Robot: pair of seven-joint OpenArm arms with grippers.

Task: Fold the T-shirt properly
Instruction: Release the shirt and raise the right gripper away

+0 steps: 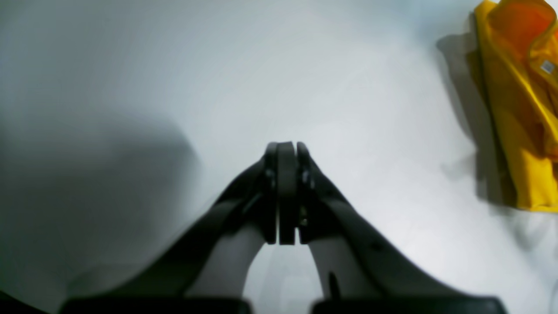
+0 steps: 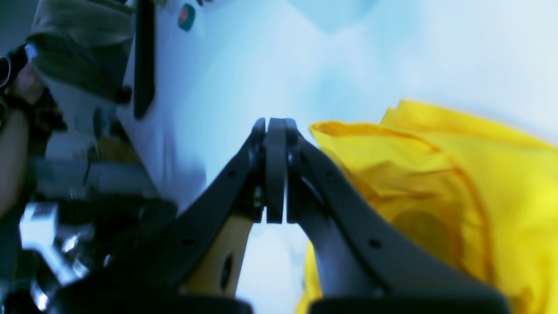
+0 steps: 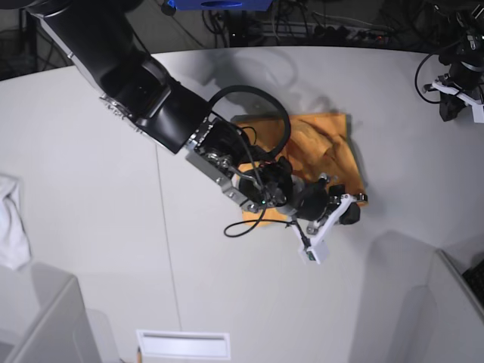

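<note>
A: Quick pass, base view, left to right. What sat at the far 9 o'clock edge?

B: A small white cloth (image 3: 10, 221), crumpled, right on the table (image 3: 98, 227) rim. At 6 o'clock, a flat white tray-like slot (image 3: 181, 344) at the near edge; whether anything lay in it could not be told.

A: Any other containers?

B: Grey box shapes at 7 and 5 o'clock, insides not visible. Skipped.

A: The task thing?

B: The T-shirt (image 3: 325, 151) lay just right of centre, about 1 o'clock from the table's middle, folded into a compact orange rectangle with rumpled layers on top. Its lower left part was hidden under the arm.

A: Which arm?

B: The right arm, reaching in from 10 o'clock. The right gripper (image 3: 349, 214) was at the shirt's 5 o'clock corner, over its near edge. In the right wrist view the right gripper (image 2: 275, 126) had its fingers (image 2: 275, 174) pressed flat together, nothing between them, and the T-shirt (image 2: 457, 174) filled the 3 o'clock side, yellow fabric bunched just beside the jaws. Touching or not could not be told.

A: Left arm?

B: Base view showed only its end at 2 o'clock, well apart from the shirt. In the left wrist view the left gripper (image 1: 285, 148) was closed too, fingers together and empty, over bare table (image 1: 218, 65). The T-shirt (image 1: 518, 109) showed at 2 o'clock, collar and a small label visible, well apart from the fingertips.
</note>
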